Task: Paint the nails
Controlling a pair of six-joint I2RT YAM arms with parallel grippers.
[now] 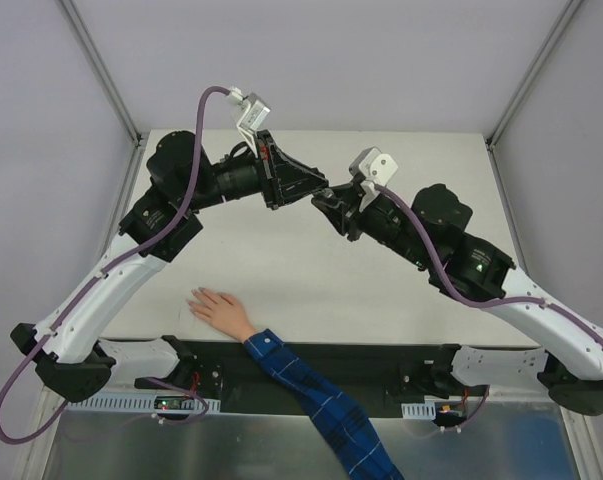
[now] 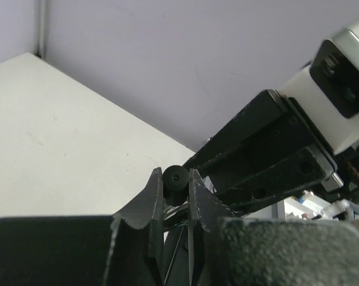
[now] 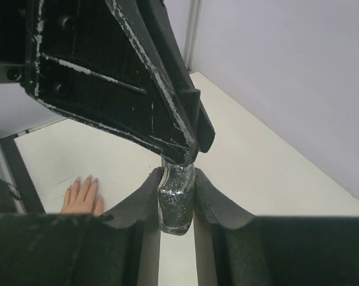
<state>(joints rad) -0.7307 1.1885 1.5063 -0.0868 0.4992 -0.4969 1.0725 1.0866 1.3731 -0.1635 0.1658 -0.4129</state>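
The glittery bottle (image 3: 176, 205) is pinched tight between the fingers of the right gripper (image 3: 177, 174), and its black cap (image 2: 175, 182) is clamped by the left gripper (image 2: 176, 174), both up in mid-air. The nails (image 3: 83, 179) are well apart from both, down on the hand (image 1: 221, 308) laid flat on the table (image 1: 321, 285) by the near edge.

Nails (image 3: 87, 178) — tiny, pale, facing up, fanned apart

The bench (image 1: 311, 275) is lit evenly and brightly, with only faint shadows. Nearest the wrist cameras, the left tool (image 2: 176, 182) and right tool (image 3: 178, 179) are rendered blurred.
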